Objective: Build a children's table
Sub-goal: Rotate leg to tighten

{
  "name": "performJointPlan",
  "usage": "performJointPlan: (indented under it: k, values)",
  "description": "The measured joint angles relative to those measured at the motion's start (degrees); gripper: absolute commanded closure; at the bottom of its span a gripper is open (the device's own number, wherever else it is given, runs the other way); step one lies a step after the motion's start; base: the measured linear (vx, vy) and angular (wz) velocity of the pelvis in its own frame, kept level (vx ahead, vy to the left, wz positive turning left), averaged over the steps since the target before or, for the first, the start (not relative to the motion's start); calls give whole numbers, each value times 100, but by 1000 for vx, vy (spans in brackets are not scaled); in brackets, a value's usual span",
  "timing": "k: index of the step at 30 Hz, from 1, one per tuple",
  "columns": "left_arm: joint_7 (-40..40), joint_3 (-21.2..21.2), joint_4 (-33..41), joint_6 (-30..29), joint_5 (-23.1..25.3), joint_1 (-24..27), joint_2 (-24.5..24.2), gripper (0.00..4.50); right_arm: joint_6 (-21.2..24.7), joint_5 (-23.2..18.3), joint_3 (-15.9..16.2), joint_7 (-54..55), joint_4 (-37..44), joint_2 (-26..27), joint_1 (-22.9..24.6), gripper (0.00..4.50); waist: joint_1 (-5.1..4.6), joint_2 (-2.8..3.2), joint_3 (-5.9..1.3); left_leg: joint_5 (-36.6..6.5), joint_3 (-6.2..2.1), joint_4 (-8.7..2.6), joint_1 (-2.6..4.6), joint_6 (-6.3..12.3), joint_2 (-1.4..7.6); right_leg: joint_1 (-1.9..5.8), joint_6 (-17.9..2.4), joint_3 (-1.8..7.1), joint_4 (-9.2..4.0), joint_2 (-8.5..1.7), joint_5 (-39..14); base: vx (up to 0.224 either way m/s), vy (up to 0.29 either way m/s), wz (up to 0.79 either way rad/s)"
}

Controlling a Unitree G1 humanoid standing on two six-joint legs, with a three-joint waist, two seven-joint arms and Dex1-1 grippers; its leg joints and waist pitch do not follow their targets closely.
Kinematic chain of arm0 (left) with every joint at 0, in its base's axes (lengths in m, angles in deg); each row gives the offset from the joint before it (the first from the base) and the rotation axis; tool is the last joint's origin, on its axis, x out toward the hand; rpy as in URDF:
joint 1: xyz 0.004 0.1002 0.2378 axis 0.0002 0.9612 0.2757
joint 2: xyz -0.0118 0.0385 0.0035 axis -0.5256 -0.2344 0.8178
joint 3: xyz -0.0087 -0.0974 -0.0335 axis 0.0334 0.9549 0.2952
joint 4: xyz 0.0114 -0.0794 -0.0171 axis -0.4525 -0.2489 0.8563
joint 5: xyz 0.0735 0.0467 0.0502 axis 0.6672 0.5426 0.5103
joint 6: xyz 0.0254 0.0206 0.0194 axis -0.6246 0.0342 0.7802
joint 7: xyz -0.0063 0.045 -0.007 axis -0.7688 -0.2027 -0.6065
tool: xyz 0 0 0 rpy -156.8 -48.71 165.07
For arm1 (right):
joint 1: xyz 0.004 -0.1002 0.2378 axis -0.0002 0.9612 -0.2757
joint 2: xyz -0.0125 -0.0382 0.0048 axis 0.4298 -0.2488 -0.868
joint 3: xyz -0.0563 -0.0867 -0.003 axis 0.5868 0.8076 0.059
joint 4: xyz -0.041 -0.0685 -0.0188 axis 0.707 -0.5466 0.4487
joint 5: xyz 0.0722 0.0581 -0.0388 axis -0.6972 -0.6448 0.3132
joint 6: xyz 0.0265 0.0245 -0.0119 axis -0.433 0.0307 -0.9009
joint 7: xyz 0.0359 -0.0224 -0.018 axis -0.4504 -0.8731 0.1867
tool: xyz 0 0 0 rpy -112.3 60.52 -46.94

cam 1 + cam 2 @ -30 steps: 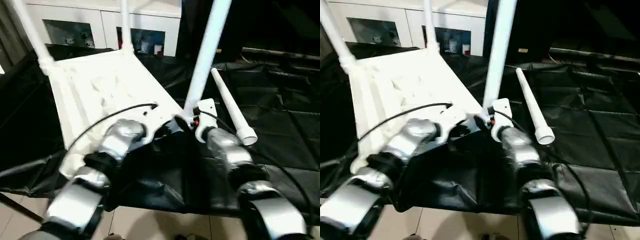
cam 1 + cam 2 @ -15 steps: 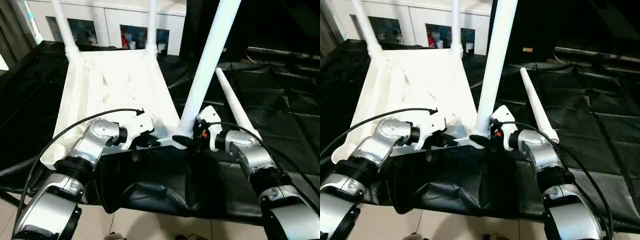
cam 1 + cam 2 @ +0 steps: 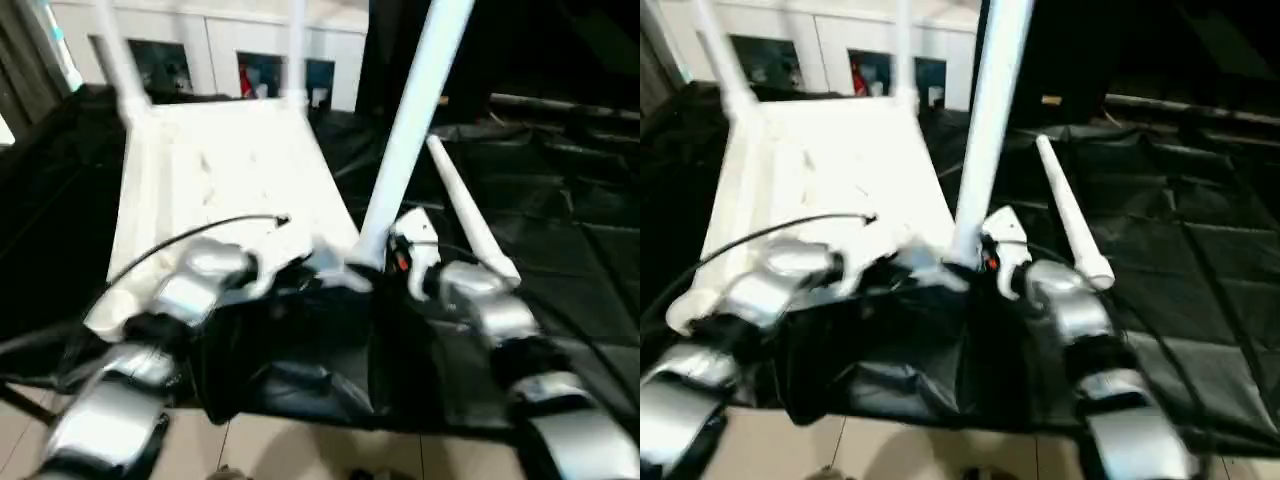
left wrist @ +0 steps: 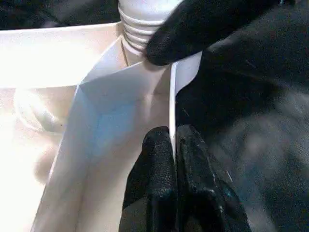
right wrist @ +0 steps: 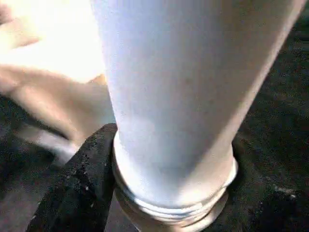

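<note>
The children's table lies upside down on black cloth, its white tabletop (image 3: pixel 220 170) showing the underside. Three white legs stand in its corners: far left (image 3: pixel 118 60), far right (image 3: pixel 297 50) and near right (image 3: pixel 410 130). A fourth leg (image 3: pixel 470 220) lies loose on the cloth to the right. My left gripper (image 4: pixel 173 133) is shut on the thin near rim of the tabletop (image 4: pixel 120 96), close to the near right corner. My right gripper (image 5: pixel 176 145) clasps the ridged base of the near right leg (image 5: pixel 178 87), one black finger (image 5: pixel 87 183) pressed against its side.
A white cabinet with glass doors (image 3: pixel 230 60) stands behind the work surface. Black cloth (image 3: pixel 570 260) covers the surface and hangs over its near edge, with pale floor tiles (image 3: pixel 300 450) below. A black cable (image 3: pixel 200 235) arcs over my left forearm.
The table and my arms shifted and blurred in the head views as they moved. My right gripper's fingers have closed in around the base of the near right leg. The left gripper has kept its pinch on the rim.
</note>
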Motion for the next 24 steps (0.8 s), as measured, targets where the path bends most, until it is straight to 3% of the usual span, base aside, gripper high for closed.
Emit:
performJointPlan:
  k: [6, 12, 13, 17, 24]
  values:
    - [863, 56, -334, -356, 78, -269, 559, 450, -15, -5, -333, 1458, -284, 418, -224, 174, 27, 5, -4, 0, -1, -6, -4, 1, -2, 5, 4, -1, -1, -2, -2, 0, 0, 0]
    - [962, 61, -374, -360, 85, -293, 618, 450, -224, 93, -361, 1719, -438, 508, -288, 174, 28, 12, -8, 2, 1, -5, -7, 5, -5, 10, 5, 2, -9, -5, -3, 0, 0, 0]
    - [957, 60, -374, -350, 85, -291, 613, 450, -242, 95, -361, 1706, -445, 506, -289, 139, 27, 12, -8, 2, 1, -6, -7, 5, -5, 9, 6, 2, -9, -5, -3, 0, 0, 0]
    - [943, 62, -374, -302, 84, -283, 564, 450, -272, 93, -360, 1516, -449, 498, -288, 96, 17, 14, -8, 2, 1, -10, -6, 5, -4, 7, 11, 1, -8, -4, -6, 0, 0, 0]
    - [173, 98, -87, 140, -26, -3, 47, 450, -225, 84, 54, -356, -307, -129, -197, 96, -26, 15, -6, 2, -3, -20, -6, 5, 3, -1, 9, -5, -3, 4, -4, 0, 0, 0]
